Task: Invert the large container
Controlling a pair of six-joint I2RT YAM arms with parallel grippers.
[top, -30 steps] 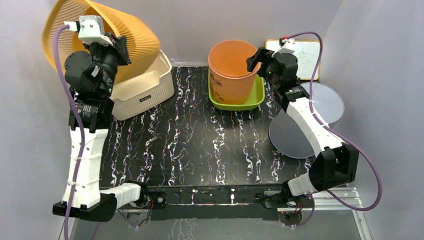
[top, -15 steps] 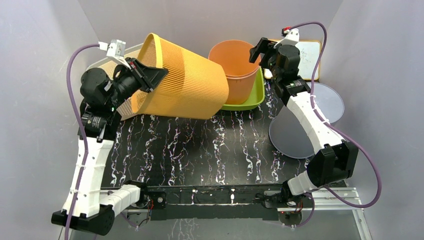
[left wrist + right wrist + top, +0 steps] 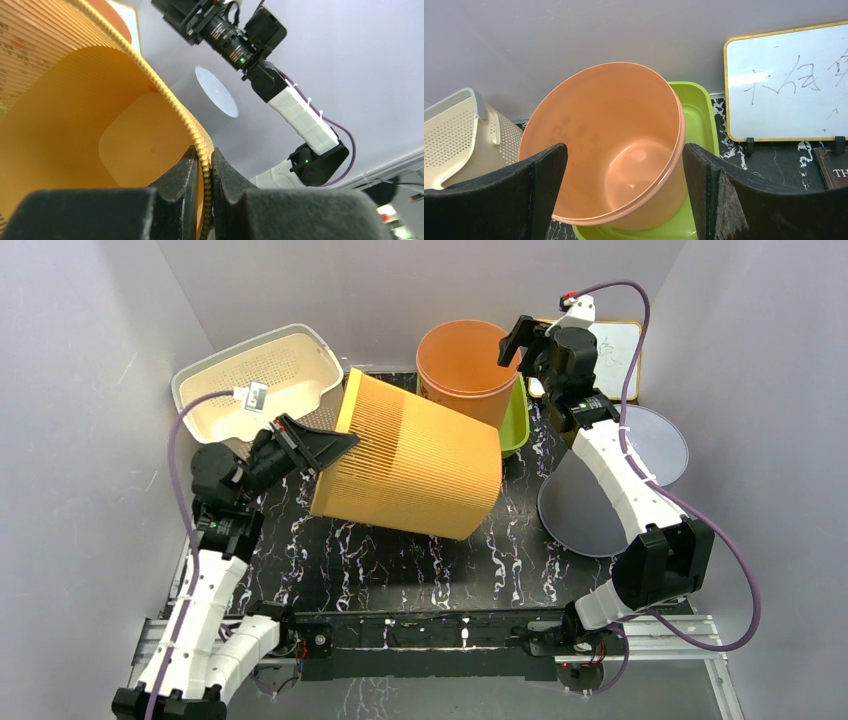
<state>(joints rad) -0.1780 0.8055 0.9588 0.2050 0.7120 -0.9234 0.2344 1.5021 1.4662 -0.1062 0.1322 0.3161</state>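
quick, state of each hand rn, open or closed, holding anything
left hand: closed on the rim of the yellow ribbed basket
right hand: open, holding nothing, by the orange bucket

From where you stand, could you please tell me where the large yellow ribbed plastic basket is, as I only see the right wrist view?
Observer: The large yellow ribbed plastic basket is tipped on its side over the black marbled mat, mouth toward the robot's left.
Operator: Thank you; is anything holding it?
Observer: Yes, the left fingers are shut on its rim.
Operator: How near is my bucket?
Observer: The basket's closed end reaches the lime green tray under the orange plastic bucket; contact is unclear.
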